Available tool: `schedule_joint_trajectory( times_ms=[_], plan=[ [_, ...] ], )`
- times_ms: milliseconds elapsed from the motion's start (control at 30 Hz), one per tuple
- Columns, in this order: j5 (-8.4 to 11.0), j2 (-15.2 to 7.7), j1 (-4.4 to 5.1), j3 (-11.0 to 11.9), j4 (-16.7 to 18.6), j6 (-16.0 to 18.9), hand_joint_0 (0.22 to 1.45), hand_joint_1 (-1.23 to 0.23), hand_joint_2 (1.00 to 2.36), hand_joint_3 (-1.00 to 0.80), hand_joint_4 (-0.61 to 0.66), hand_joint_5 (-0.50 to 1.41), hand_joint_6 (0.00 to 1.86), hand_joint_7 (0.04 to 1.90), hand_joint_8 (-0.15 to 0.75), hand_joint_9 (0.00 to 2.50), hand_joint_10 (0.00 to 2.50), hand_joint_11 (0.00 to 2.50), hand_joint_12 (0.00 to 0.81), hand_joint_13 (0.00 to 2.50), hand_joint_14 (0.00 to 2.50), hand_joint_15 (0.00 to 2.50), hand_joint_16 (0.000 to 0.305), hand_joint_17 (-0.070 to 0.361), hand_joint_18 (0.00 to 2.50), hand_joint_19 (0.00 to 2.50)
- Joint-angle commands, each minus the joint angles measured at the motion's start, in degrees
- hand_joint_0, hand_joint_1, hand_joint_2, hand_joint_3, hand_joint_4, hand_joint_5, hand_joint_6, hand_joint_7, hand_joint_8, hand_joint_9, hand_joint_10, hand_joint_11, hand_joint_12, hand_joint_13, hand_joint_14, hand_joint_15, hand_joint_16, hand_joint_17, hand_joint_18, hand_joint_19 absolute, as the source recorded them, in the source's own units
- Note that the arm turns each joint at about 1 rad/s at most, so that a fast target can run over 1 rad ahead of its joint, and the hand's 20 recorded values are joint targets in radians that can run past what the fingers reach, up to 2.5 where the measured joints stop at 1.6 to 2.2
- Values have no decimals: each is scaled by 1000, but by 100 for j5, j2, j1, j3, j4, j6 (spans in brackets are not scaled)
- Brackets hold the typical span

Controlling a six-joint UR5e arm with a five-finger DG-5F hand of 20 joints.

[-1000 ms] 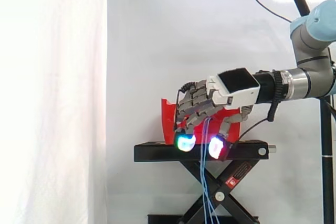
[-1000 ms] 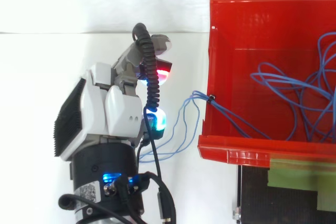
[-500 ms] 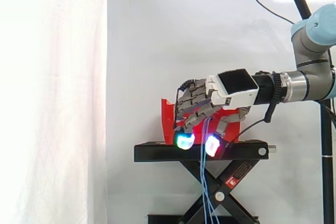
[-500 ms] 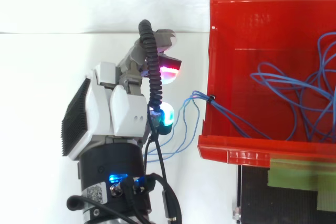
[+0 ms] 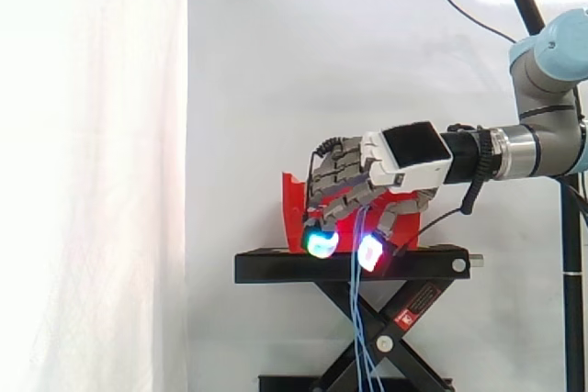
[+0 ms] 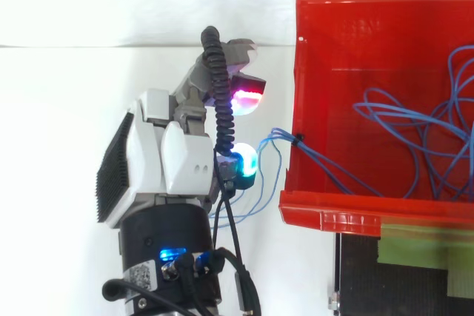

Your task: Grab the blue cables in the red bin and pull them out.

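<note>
White curtain (image 5: 92,172) all round, plain backdrop. Black scissor stand (image 5: 276,266) in front of it, top plate level, with the red bin (image 6: 348,201) sitting on it. Arm (image 5: 542,149) enters from the right of the side view, forearm roughly level, a bit above bin height.

Hand (image 6: 174,164) is outside the bin, just beside its side wall and not over the opening. In the side view it sits in front of the bin, above the stand's top plate.

Blue cables (image 6: 415,120): most of the tangle lies loose on the bin floor. One bundle climbs to the side wall, crosses the rim and loops down outside, right next to the hand. The side view has strands (image 5: 358,319) hanging straight down past the stand top and through the scissor legs. Their upper end runs in under the hand.

Grip: fingertips are apart, the hand is not clamped on any strand yet.

Step, my read: still moving in to grasp. Part of the bundle is over the wall, the bulk is not out.

Next move needs a confirmed hold on the outside loops. Then a draw away from the bin wall, long enough to drag the tangle up and over the rim.

Risk: strands snag on the rim, or slip through the hold and drop.
</note>
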Motion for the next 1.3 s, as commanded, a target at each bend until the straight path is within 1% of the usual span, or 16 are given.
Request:
schedule_joint_trajectory(
  times_ms=[0,133,267,300,500,600,633,667,700,800,900,1033,1133,1267],
  plan=[
    [-9,2,-18,0,-72,-115,793,-942,1000,-1000,57,706,73,745,252,662,18,614,364,553,18,547,49,110,523,717],
    [9,2,-45,0,-169,-142,795,-941,1000,-1000,71,713,87,743,255,668,18,614,365,555,20,546,49,110,523,717],
    [0,2,-53,0,-151,-177,795,-939,1000,-1000,88,729,94,744,255,673,16,611,364,556,19,544,49,110,524,717],
    [0,2,-71,0,-142,-230,795,-938,1000,-1000,105,734,114,741,257,672,18,608,366,556,18,545,49,109,525,716],
    [18,-7,-71,0,-134,-309,795,-928,1000,-1000,126,724,194,721,262,674,18,618,368,561,19,541,49,110,529,717],
    [18,2,-71,0,-125,-317,794,-928,1000,-1000,135,723,204,713,260,676,16,621,370,561,18,549,49,110,530,716],
    [18,-7,-62,-9,-125,-317,795,-927,1000,-1000,133,724,188,718,260,676,16,621,370,561,18,549,49,110,530,717],
    [18,2,-71,0,-125,-317,794,-928,1000,-1000,143,735,113,735,260,675,16,621,370,561,19,544,49,110,529,716],
    [18,2,-71,0,-116,-317,793,-927,1000,-1000,153,751,0,763,262,672,16,615,369,561,18,543,49,110,529,717],
    [18,-7,-71,0,-116,-317,790,-921,1000,-1000,169,733,4,700,260,664,18,604,369,560,18,549,49,110,528,716],
    [18,-7,-71,-9,-116,-317,791,-917,1000,-1000,179,725,6,681,261,667,16,609,368,558,19,544,49,110,527,716],
    [18,-7,-71,0,-125,-300,788,-911,1000,-1000,183,722,6,675,262,666,18,599,370,557,19,539,49,111,527,717],
    [27,2,-45,-9,-169,-274,788,-906,1000,-1000,181,722,6,674,263,666,16,617,371,557,18,544,49,110,527,725],
    [35,2,-45,0,-134,-274,789,-903,1000,-1000,191,731,6,680,264,668,19,609,371,556,20,544,49,110,527,727]
  ],
)
